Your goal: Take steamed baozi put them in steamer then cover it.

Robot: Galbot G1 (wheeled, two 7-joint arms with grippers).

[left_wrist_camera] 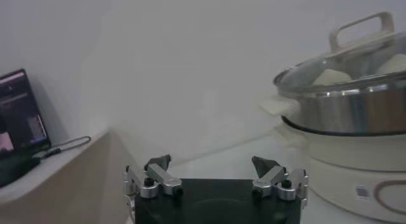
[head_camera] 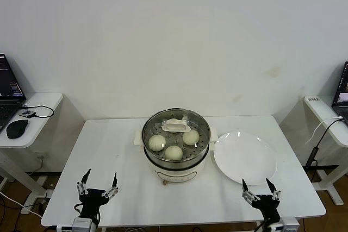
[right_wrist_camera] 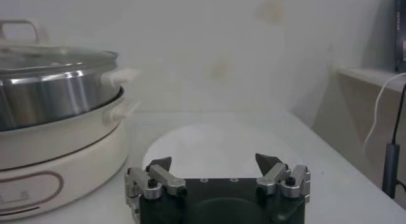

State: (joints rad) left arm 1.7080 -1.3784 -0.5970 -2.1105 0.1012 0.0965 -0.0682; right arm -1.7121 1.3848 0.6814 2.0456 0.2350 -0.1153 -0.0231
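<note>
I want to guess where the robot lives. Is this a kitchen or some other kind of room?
Probably a lab or office, not a kitchen. The steamer sits on a plain white table against a bare wall, and side desks hold a laptop and mouse.

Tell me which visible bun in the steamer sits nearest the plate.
The baozi on the right of the steamer, just below the lid handle; the other three lie farther from the plate.

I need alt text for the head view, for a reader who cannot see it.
A steel steamer on a white table holds four visible baozi under a glass lid. An empty white plate lies to its right; the open left pincer and right pincer wait near the front edge.
</note>
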